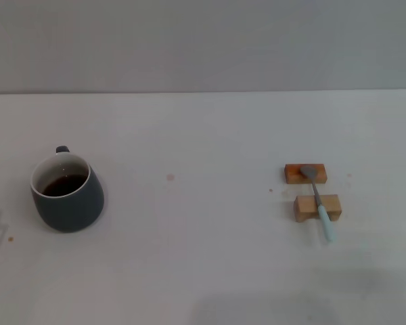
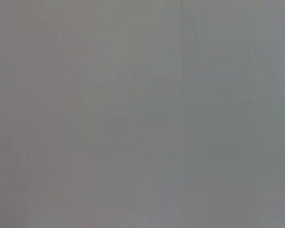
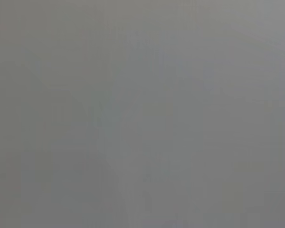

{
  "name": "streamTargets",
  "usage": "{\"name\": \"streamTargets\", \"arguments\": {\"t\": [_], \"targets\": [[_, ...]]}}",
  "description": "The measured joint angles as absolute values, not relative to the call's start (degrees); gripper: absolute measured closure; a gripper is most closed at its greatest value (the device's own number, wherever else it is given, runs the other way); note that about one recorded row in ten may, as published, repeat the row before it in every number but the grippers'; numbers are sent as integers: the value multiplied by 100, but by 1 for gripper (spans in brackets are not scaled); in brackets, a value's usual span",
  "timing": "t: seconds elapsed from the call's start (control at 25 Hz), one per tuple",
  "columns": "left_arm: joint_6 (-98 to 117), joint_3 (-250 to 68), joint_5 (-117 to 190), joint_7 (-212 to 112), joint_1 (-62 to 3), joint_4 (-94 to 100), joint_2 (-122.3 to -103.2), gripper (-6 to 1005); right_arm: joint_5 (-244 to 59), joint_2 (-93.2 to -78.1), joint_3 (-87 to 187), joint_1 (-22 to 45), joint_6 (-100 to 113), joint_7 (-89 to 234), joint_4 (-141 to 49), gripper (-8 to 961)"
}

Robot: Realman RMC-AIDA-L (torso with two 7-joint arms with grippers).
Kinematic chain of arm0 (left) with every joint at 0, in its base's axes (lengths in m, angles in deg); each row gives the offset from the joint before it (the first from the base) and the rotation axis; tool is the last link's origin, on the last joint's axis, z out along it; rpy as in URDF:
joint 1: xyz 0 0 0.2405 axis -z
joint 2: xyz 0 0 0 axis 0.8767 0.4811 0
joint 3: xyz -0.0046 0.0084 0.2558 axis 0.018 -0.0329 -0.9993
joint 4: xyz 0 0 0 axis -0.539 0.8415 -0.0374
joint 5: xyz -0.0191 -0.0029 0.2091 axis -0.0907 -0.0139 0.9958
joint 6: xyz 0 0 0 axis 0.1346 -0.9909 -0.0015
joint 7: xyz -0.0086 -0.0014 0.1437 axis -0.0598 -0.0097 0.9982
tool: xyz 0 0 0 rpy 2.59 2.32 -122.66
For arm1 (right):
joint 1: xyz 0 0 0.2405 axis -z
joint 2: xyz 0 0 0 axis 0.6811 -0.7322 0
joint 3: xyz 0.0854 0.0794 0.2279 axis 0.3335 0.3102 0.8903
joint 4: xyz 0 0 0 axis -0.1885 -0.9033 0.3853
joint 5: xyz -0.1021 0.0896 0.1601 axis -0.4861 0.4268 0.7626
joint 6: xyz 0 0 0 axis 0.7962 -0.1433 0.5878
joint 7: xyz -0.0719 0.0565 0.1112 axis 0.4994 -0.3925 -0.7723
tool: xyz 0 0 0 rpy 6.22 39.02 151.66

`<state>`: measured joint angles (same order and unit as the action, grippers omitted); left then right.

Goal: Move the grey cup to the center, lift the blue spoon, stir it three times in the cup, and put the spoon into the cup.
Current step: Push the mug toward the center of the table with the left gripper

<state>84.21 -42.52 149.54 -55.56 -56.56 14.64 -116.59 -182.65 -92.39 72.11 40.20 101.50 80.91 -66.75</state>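
Resting across 2 blocks [image 1: 312,189]: blue spoon [image 1: 318,201].

The plain white table [image 1: 203,271] carries a rounded slate-grey mug [image 1: 68,196] of dark liquid and, well apart, two small wooden blocks [image 1: 305,173] [image 1: 317,207] propping a slim blue-handled metal spoon [image 1: 318,200].

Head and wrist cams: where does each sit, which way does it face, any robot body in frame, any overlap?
Head view: looks forward and down at the white table: grey cup on the left, blue spoon on two wooden blocks on the right; no arms show.
Left wrist view: only a blank grey surface; no gripper.
Right wrist view: the same; no gripper.
Shared: nothing identifiable; the wrist views match only in blankness.
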Motion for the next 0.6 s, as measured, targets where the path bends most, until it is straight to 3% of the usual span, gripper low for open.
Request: {"name": "streamTargets", "arguments": {"t": [0.6], "targets": [[8263, -4366, 14903, -5530, -5586, 1449, -11656, 220, -18268, -9235, 7211, 4026, 10179, 8086, -6688, 280]]}}
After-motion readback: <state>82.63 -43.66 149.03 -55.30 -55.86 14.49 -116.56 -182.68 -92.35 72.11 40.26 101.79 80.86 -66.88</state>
